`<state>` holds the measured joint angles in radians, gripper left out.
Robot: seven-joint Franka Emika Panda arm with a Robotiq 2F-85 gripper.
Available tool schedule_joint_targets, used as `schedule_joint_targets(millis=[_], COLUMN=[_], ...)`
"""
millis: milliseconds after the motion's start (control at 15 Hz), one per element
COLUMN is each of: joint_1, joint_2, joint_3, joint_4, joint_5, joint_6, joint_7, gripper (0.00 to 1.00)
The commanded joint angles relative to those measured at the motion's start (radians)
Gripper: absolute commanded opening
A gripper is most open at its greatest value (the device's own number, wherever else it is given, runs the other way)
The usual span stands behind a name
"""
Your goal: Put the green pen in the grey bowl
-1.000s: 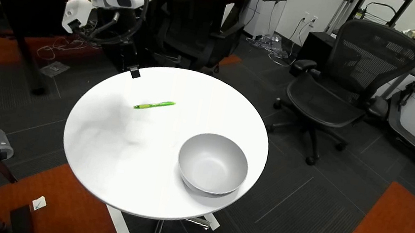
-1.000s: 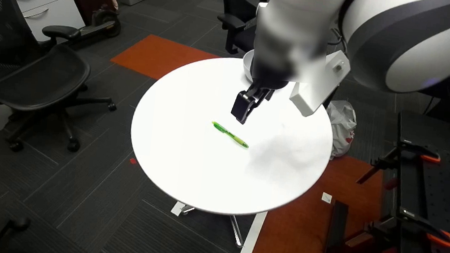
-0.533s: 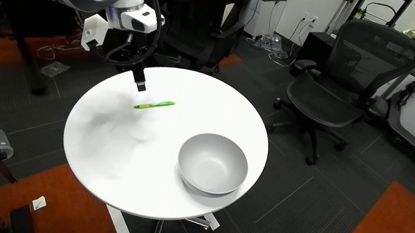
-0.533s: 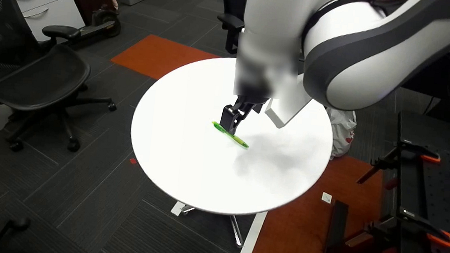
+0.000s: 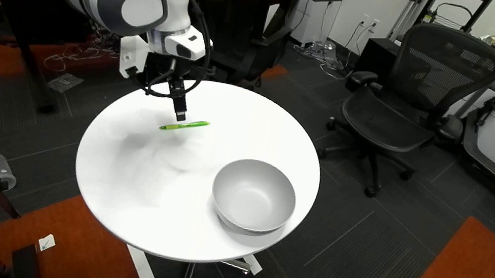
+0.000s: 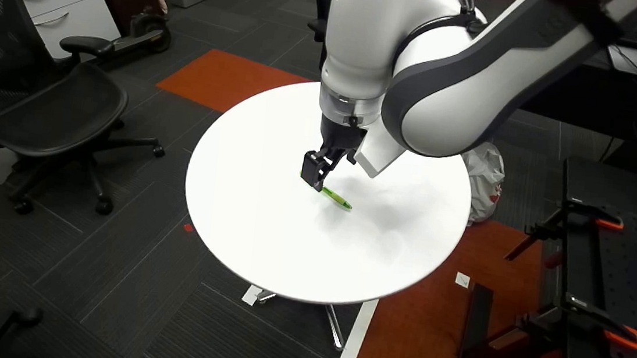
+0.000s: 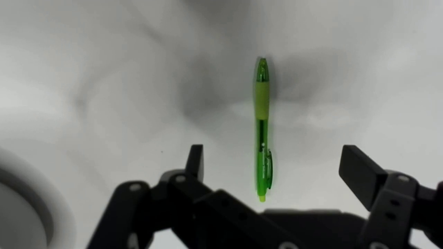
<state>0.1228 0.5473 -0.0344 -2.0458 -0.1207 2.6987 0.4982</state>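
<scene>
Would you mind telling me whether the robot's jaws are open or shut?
Open. In the wrist view the jaws stand wide apart, with the pen showing between them and white table visible on both sides of it.

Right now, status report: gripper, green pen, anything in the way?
Gripper open, holding nothing. Green pen on white table, between the jaws in the wrist view. Nothing seen blocking it. Grey bowl on the same table, apart.

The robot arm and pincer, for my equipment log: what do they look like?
The arm is white with dark-grey panels and rounded joints; a black cable loops beside it. Near the pincer are a silvery collar and a white boxy block. The pincer is black, with jointed links, round pins and flat, blocky fingertips.
</scene>
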Motion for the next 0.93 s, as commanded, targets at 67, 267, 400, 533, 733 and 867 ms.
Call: schedule_joint_targets(millis=[67, 267, 400, 533, 733, 867], joint_1=[0.011, 0.013, 0.013, 0.012, 0.012, 0.012], joint_2=[0.066, 0.098, 0.114, 0.127, 0.140, 0.145], joint_3=[-0.019, -0.022, -0.023, -0.023, -0.024, -0.024], joint_4=[0.077, 0.105, 0.118, 0.127, 0.135, 0.139], joint_5=[0.059, 0.070, 0.076, 0.081, 0.090, 0.097], joint_6=[-0.003, -0.008, -0.007, -0.008, -0.006, -0.006], joint_7=[-0.065, -0.075, -0.078, -0.078, -0.079, -0.079], gripper=[1.00, 1.00, 1.00, 1.00, 0.73, 0.60])
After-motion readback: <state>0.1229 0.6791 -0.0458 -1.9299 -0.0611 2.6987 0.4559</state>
